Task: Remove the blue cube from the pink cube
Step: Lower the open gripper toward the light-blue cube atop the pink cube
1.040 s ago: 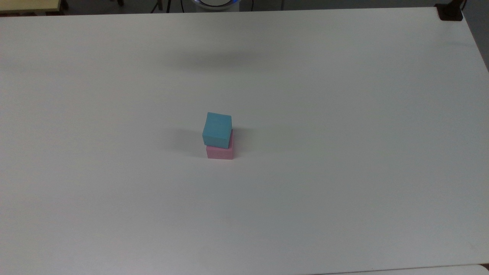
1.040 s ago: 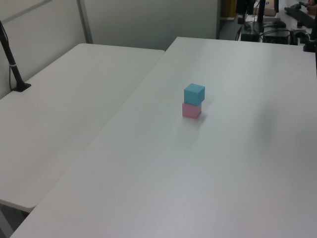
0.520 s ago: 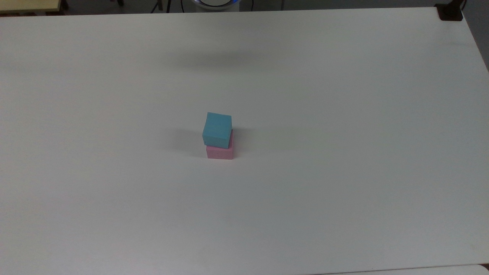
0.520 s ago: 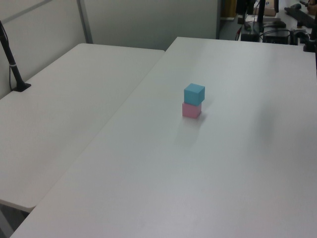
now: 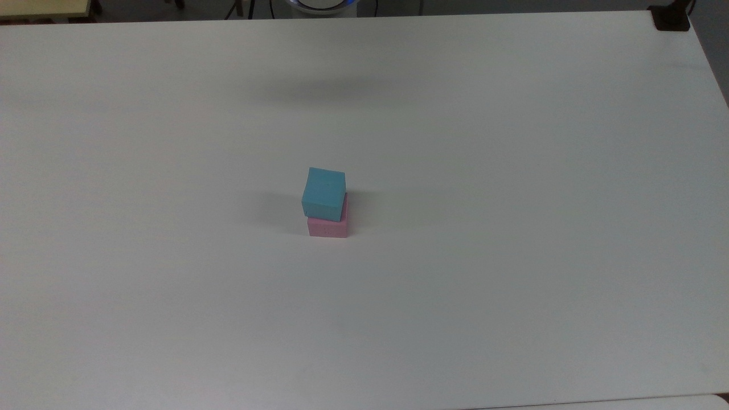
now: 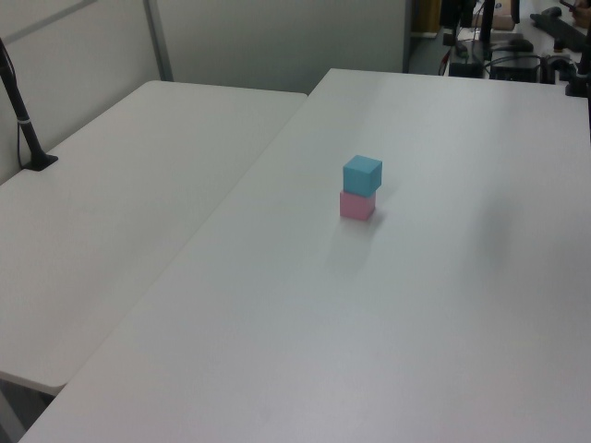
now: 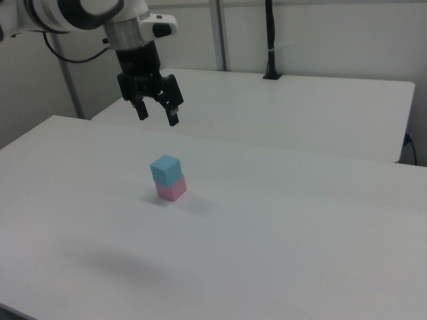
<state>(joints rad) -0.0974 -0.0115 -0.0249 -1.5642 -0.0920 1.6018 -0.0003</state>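
Sitting mid-table [image 5: 512,285], well away from every edge, blue cube [image 5: 324,193] rests square-ish on pink cube [image 5: 328,226], slightly offset toward the top view's left. Looks light, stiff, matte, likely grippy; best pinched on two opposite side faces, above the seam. Gripper [image 7: 157,115] hangs above the stack in the right view, fingers spread, holding nothing. Plenty of bare tabletop all round for set-down.
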